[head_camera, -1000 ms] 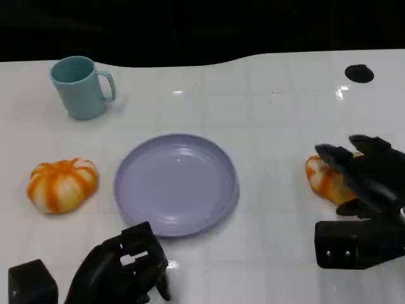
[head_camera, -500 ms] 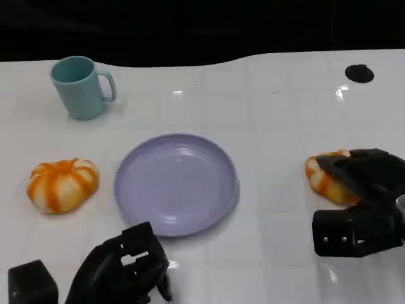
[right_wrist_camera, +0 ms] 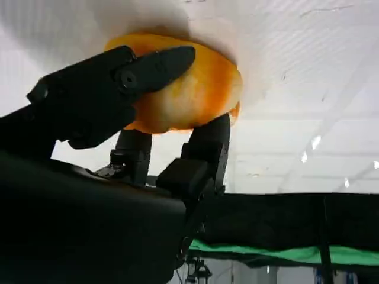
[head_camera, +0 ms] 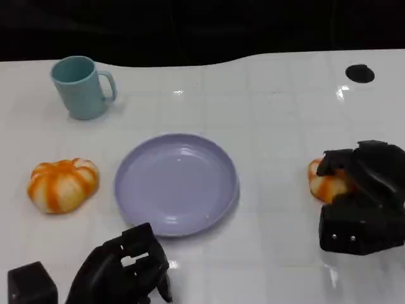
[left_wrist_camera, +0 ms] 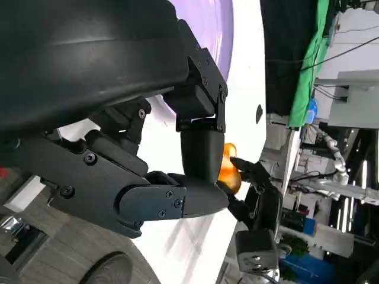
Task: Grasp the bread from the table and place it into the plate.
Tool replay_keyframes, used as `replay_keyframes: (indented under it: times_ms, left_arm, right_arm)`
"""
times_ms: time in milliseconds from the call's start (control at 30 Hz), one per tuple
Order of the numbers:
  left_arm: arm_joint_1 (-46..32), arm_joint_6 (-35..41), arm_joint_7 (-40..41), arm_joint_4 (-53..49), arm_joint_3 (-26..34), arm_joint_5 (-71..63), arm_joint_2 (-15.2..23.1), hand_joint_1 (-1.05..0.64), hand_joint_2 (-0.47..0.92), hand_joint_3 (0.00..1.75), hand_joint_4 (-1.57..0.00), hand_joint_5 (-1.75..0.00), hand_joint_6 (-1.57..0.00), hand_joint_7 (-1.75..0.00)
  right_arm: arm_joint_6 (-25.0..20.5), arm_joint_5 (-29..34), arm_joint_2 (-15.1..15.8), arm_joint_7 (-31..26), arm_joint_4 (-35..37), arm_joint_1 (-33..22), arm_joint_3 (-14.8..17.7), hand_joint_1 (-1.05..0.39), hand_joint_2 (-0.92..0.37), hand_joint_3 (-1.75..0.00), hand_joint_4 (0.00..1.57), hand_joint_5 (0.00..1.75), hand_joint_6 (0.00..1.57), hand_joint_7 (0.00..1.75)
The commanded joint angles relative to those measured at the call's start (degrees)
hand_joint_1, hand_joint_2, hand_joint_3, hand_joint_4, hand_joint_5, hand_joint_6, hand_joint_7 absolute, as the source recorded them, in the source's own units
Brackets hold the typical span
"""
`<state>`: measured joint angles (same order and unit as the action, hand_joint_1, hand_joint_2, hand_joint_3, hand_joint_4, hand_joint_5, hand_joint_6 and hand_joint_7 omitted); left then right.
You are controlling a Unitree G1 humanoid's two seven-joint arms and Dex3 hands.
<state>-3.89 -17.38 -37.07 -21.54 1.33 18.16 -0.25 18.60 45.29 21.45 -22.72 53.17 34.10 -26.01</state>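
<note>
Right of the plate (head_camera: 176, 183), your right hand (head_camera: 366, 190) grips the bread (head_camera: 328, 182) on the table (head_camera: 272, 114); your left hand (head_camera: 123, 269) is curled, holding nothing.

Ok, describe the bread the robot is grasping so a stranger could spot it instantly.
Start at the lilac plate mid-table and look toward the robot's right. There the orange-and-white bread sits inside the black right hand. Its twin bread, on the plate's other side, lies untouched.

Head view looks down; both wrist views, seemingly sideways, share the bread (head_camera: 328, 183).
</note>
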Motion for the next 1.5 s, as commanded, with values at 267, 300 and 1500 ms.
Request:
replay_keyframes:
  times_ms: [267,300,1500]
  left_arm:
    - [-0.8,1.6,0.8,1.6,0.1,0.0,0.7,-0.58,0.73,0.57,-0.75,-1.75,-0.71,-1.47]
    - [-0.9,1.7,0.8,1.7,0.2,0.1,0.7,-0.57,0.73,0.57,-0.75,-1.75,-0.71,-1.47]
    - [-0.9,0.3,-0.1,0.8,0.3,0.4,0.7,-0.59,0.74,0.56,-0.78,-1.75,-0.71,-1.47]
  right_arm:
    - [1.3,0.4,-1.4,-13.5,1.8,1.8,-0.5,-0.12,-0.58,-0.71,0.92,1.75,0.75,1.61]
    - [1.3,0.4,-1.4,-13.7,1.8,1.9,-0.5,-0.12,-0.58,-0.71,0.92,1.75,0.75,1.61]
    - [8.7,0.1,-16.1,-6.6,-10.9,7.4,-4.4,-0.19,-0.3,-1.27,1.0,1.75,0.75,1.73]
